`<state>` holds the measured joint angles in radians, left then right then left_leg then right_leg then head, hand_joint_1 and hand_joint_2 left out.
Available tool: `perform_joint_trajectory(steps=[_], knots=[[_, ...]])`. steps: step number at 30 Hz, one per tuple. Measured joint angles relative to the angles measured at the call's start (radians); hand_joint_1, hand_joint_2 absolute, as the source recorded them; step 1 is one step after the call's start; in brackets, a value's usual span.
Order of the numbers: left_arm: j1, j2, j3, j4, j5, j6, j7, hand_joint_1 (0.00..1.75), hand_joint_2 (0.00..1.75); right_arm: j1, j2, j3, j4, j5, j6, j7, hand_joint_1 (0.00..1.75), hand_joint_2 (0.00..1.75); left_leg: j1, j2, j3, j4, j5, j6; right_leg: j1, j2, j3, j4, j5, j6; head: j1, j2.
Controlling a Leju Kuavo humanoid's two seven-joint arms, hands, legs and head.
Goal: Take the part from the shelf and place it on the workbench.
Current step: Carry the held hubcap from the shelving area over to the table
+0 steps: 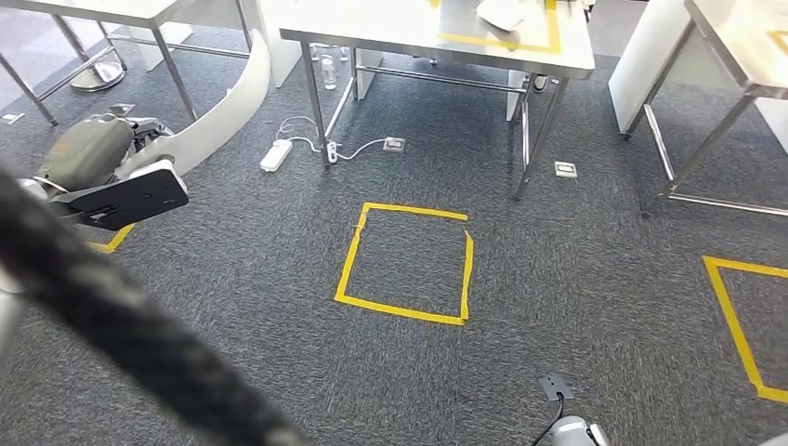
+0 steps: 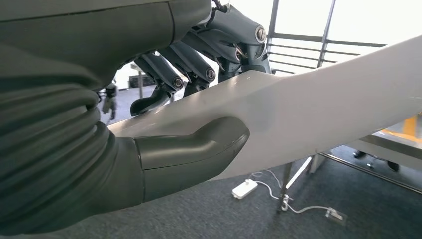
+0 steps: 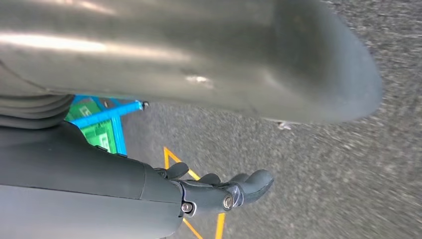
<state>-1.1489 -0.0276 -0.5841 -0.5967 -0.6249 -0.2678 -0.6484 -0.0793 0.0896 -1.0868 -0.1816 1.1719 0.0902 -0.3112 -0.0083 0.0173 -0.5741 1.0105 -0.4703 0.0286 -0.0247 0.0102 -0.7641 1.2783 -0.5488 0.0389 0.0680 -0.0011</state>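
Note:
The part (image 1: 223,107) is a long, curved white panel. In the head view my left hand (image 1: 93,153) holds one end of it at the far left, above the carpet, and the other end reaches toward the workbench (image 1: 390,23), a steel table with a yellow tape outline at the back. The left wrist view shows the thumb (image 2: 199,149) under the part (image 2: 323,109) and the fingers (image 2: 199,64) wrapped over its upper side. My right hand (image 3: 214,191) hangs over the grey carpet with its fingers loosely extended and nothing in it.
A yellow tape square (image 1: 406,263) marks the floor in front of the workbench, and another (image 1: 743,325) lies at the right. A white power strip (image 1: 276,154) with cables sits by the table leg. Other tables stand at the left and right. A thick black cable (image 1: 111,325) crosses the near left.

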Motion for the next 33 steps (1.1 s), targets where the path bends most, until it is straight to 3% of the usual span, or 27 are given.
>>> perform_joint_trajectory(steps=[1,2,4,6,7,9,10,12,14,16,17,18,19,21,23,25,27,29,30,31,32,33], knots=[[0.002,0.001,-0.001,0.001,0.000,0.000,0.000,1.75,1.75,0.000,0.000,0.000,0.000,0.000,0.000,0.000,0.00,0.00,-0.001,0.012,-0.001,0.001,-0.001,0.001,0.000,-0.002,-0.009,0.024,-0.002,0.001,0.000,0.000],[0.004,0.001,-0.001,0.001,0.000,0.000,0.000,1.75,1.75,0.001,0.000,-0.001,0.000,0.000,0.000,0.000,0.00,0.00,-0.001,0.023,-0.001,0.003,-0.002,0.001,0.000,-0.005,0.003,0.006,0.014,0.001,0.000,0.000],[0.005,0.001,-0.003,0.000,0.000,0.000,0.000,1.75,1.75,0.002,0.000,-0.002,0.000,0.000,0.000,0.000,0.00,0.00,-0.002,0.044,-0.002,0.010,-0.008,-0.003,0.003,-0.033,0.075,-0.123,0.069,-0.003,0.001,0.000],[0.004,0.002,-0.004,-0.002,0.001,0.000,-0.001,1.75,1.75,0.001,-0.001,-0.002,0.000,0.001,0.000,0.000,0.00,0.00,-0.007,0.060,-0.002,0.017,-0.015,-0.012,0.008,-0.060,0.129,-0.227,0.099,-0.012,0.002,0.000],[0.003,0.003,-0.004,-0.003,0.001,0.000,-0.001,1.75,1.75,0.000,-0.001,-0.002,0.000,0.001,0.000,0.000,0.00,0.00,-0.010,0.068,-0.002,0.018,-0.018,-0.017,0.010,-0.063,0.136,-0.243,0.099,-0.018,0.004,0.000],[0.002,0.003,-0.006,-0.005,0.003,0.000,-0.001,1.75,1.75,0.000,-0.001,-0.002,0.000,0.002,0.000,0.000,0.00,0.00,-0.012,0.082,0.002,0.016,-0.021,-0.026,0.011,-0.042,0.134,-0.244,0.104,-0.029,0.005,0.000],[0.002,0.003,-0.007,-0.007,0.004,0.000,-0.001,1.75,1.75,0.001,-0.001,-0.002,0.000,0.003,0.000,-0.001,0.00,0.00,-0.010,0.075,0.001,0.020,-0.026,-0.032,0.008,-0.033,0.135,-0.247,0.106,-0.034,0.004,0.000],[0.000,0.006,-0.008,-0.009,0.006,0.000,-0.001,1.75,1.75,0.001,-0.001,-0.002,0.000,0.004,0.000,-0.001,0.00,0.00,-0.006,0.037,-0.022,0.075,-0.063,-0.043,0.002,-0.017,0.136,-0.252,0.112,-0.044,0.001,0.000],[0.000,0.011,-0.009,-0.008,0.007,0.000,-0.001,1.75,1.75,-0.001,-0.001,-0.002,0.000,0.005,0.001,-0.002,0.00,0.00,0.001,-0.003,-0.077,0.196,-0.125,-0.051,0.000,0.000,0.134,-0.252,0.115,-0.049,0.000,0.000],[0.006,0.015,-0.012,-0.006,0.007,-0.001,-0.001,1.75,1.75,-0.003,-0.001,-0.002,0.000,0.005,0.001,-0.003,0.00,0.00,0.005,-0.012,-0.119,0.284,-0.149,-0.054,-0.001,0.022,0.132,-0.252,0.116,-0.050,-0.001,0.000],[0.008,0.017,-0.013,-0.005,0.007,-0.001,-0.001,1.75,1.75,-0.002,-0.001,-0.002,0.000,0.005,0.001,-0.002,0.00,0.00,0.006,-0.014,-0.117,0.279,-0.133,-0.054,-0.001,0.035,0.131,-0.251,0.117,-0.050,-0.001,0.000],[0.010,0.018,-0.014,-0.005,0.007,-0.002,-0.001,1.75,1.75,-0.002,-0.001,-0.003,0.000,0.005,0.001,-0.002,0.00,0.00,0.008,-0.017,-0.097,0.238,-0.103,-0.052,-0.002,0.047,0.130,-0.250,0.118,-0.048,-0.001,0.000],[0.009,0.019,-0.014,-0.005,0.007,-0.002,-0.001,1.75,1.75,-0.002,-0.001,-0.003,0.000,0.005,0.001,-0.002,0.00,0.00,0.010,-0.030,-0.066,0.171,-0.067,-0.049,-0.003,0.059,0.130,-0.249,0.119,-0.046,-0.001,0.000],[0.007,0.021,-0.014,-0.006,0.008,-0.002,-0.001,1.75,1.75,-0.002,0.000,-0.003,0.000,0.005,0.001,-0.002,0.00,0.00,0.011,-0.065,-0.010,0.056,-0.025,-0.043,-0.004,0.080,0.124,-0.247,0.123,-0.036,0.000,0.000],[0.005,0.021,-0.014,-0.007,0.009,-0.002,-0.001,1.75,1.75,-0.002,0.000,-0.003,0.000,0.005,0.002,-0.003,0.00,0.00,0.006,-0.076,0.005,0.020,-0.021,-0.037,-0.007,0.099,0.117,-0.250,0.130,-0.021,0.000,0.000],[0.005,0.018,-0.015,-0.009,0.009,-0.002,0.003,1.75,1.75,0.001,0.001,-0.003,0.000,0.005,0.002,-0.003,0.00,0.00,0.004,-0.055,0.006,0.013,-0.013,-0.025,-0.011,0.107,0.113,-0.254,0.136,-0.007,0.000,0.000],[0.003,0.015,-0.015,-0.010,0.009,-0.002,0.010,1.75,1.75,0.003,0.000,-0.003,0.000,0.006,0.001,-0.002,0.00,0.00,0.008,-0.031,0.008,0.001,-0.003,-0.010,-0.006,0.068,0.091,-0.212,0.107,0.001,0.002,0.000],[0.002,0.016,-0.015,-0.010,0.009,-0.002,0.015,1.75,1.75,0.001,-0.001,-0.004,0.000,0.008,-0.001,-0.001,0.00,0.00,0.007,-0.013,0.006,-0.002,0.001,-0.002,-0.001,0.015,0.037,-0.093,0.042,0.002,0.005,0.000],[0.003,0.017,-0.016,-0.009,0.009,-0.002,0.016,1.75,1.75,-0.001,-0.001,-0.004,0.000,0.010,-0.002,-0.001,0.00,0.00,0.006,-0.005,0.004,-0.002,0.001,-0.002,-0.001,0.004,0.010,-0.029,0.015,0.003,0.005,0.000],[0.005,0.018,-0.016,-0.008,0.009,-0.003,0.017,1.75,1.75,-0.001,-0.001,-0.004,0.000,0.011,-0.002,-0.001,0.00,0.00,0.005,0.003,0.002,0.000,0.001,-0.002,-0.001,-0.001,-0.005,0.010,0.004,0.004,0.005,0.000],[0.006,0.018,-0.017,-0.007,0.009,-0.004,0.017,1.75,1.75,0.000,-0.001,-0.004,0.000,0.012,-0.003,0.000,0.00,0.00,0.005,0.010,0.000,0.002,0.001,-0.002,-0.001,-0.004,0.000,0.012,0.011,0.004,0.005,0.000],[0.007,0.018,-0.018,-0.007,0.009,-0.005,0.017,1.75,1.75,0.001,-0.001,-0.004,0.000,0.013,-0.004,0.000,0.00,0.00,0.005,0.016,-0.001,0.005,0.000,-0.003,-0.001,-0.006,0.025,-0.027,0.033,0.004,0.006,0.000]])
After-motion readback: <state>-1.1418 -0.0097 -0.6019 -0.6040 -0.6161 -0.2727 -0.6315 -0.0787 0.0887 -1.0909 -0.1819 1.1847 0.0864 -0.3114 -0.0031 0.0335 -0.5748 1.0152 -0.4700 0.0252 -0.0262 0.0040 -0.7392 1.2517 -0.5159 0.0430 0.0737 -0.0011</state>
